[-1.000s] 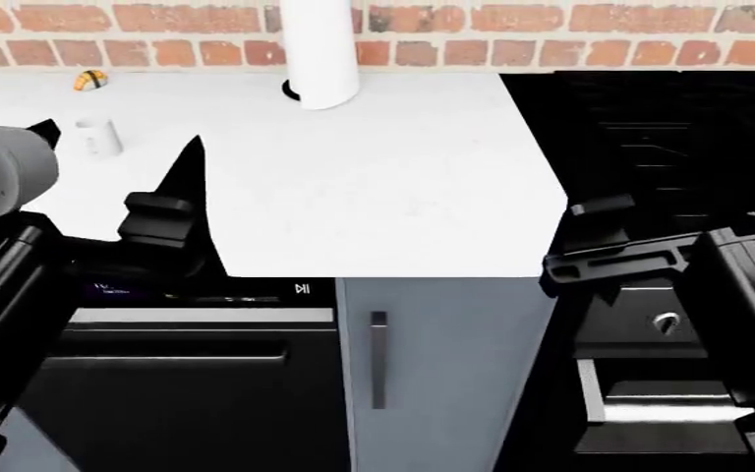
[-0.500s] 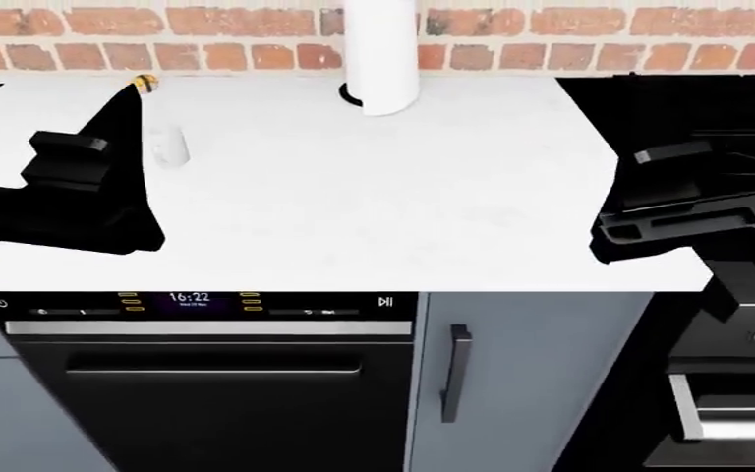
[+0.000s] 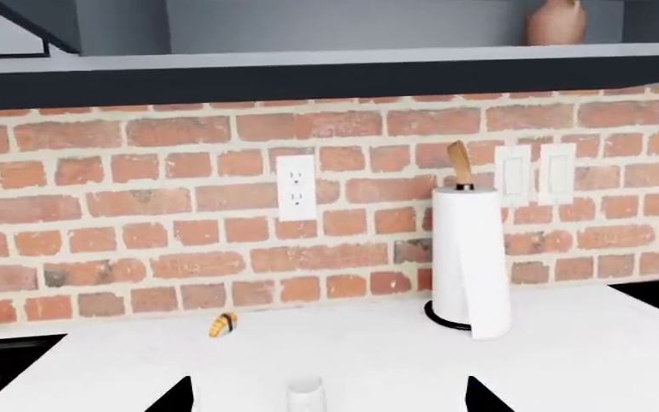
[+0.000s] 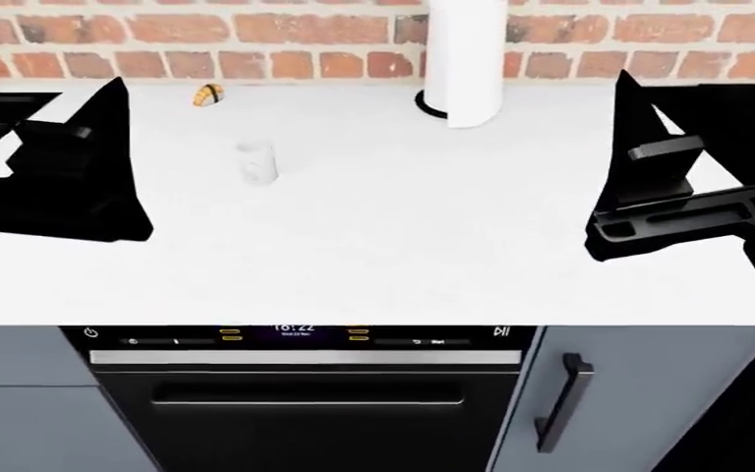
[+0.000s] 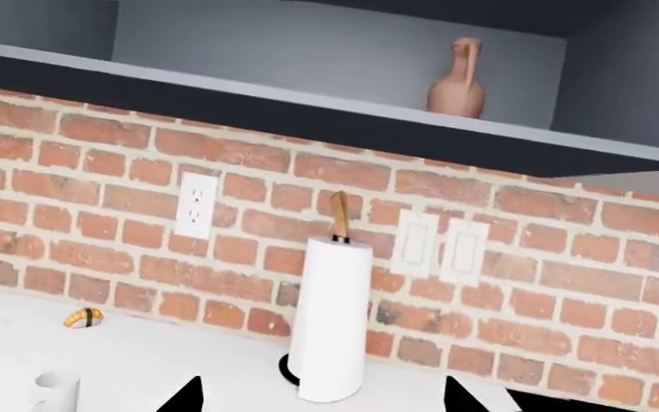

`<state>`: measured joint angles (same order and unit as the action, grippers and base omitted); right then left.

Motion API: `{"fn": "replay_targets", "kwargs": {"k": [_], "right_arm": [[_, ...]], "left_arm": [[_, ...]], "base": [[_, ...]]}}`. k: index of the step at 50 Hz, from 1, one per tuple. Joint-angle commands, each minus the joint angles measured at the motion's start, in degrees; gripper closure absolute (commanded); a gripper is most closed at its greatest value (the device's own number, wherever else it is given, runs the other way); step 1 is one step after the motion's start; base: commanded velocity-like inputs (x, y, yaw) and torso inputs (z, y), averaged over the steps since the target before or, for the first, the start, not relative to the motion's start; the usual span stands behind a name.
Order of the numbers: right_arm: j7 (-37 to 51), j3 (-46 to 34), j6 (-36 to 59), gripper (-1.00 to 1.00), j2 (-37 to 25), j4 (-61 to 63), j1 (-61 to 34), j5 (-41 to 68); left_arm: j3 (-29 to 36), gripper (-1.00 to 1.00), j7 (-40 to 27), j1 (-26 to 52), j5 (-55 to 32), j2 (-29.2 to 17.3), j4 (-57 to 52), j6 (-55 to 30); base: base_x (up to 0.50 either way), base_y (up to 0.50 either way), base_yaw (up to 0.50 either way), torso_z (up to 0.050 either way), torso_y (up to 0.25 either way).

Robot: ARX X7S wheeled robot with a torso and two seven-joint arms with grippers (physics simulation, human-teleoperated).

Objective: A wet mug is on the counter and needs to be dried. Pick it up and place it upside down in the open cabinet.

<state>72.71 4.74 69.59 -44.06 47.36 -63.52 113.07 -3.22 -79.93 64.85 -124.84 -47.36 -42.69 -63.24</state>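
Note:
The small white mug (image 4: 257, 162) stands upright on the white counter (image 4: 391, 236), left of the middle. It also shows in the left wrist view (image 3: 305, 396), straight ahead between the finger tips, and in the right wrist view (image 5: 55, 390). My left gripper (image 4: 36, 98) is open and empty, left of the mug and apart from it; in its wrist view (image 3: 327, 403) only two black tips show. My right gripper (image 4: 706, 79) is open and empty at the counter's right end, as its wrist view (image 5: 322, 399) shows. The open cabinet (image 5: 306, 103) is above the brick wall.
A tall paper-towel roll (image 4: 466, 59) stands at the back by the wall. A small orange-and-black object (image 4: 208, 94) lies behind the mug. A terracotta vase (image 5: 458, 79) stands in the cabinet. A black oven front (image 4: 299, 393) is below the counter edge.
The head view has shifted left, so the mug, roll and counter now sit further right in frame. Both grippers have risen over the counter. The mug has not moved on the counter.

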Motion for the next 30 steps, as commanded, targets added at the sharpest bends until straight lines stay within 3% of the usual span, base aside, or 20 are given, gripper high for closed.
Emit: {"fn": "replay_targets", "kwargs": {"k": [1,30], "right_arm": [[-0.57,-0.20,-0.33,-1.00,-0.52,-0.02,-0.17,0.10],[-1.50,0.88,-1.85,-1.00,-2.42,-0.52,0.30,0.30]], "left_arm": [[0.71,-1.00,0.20,0.67,0.09,-0.65,0.12,0.65],[2.41,-1.00,1.14,1.31,0.69,-1.59,0.28,1.74]], "base": [[0.26,0.32,0.00,0.000,0.000],[0.26,0.05,0.00,0.000,0.001]]}}
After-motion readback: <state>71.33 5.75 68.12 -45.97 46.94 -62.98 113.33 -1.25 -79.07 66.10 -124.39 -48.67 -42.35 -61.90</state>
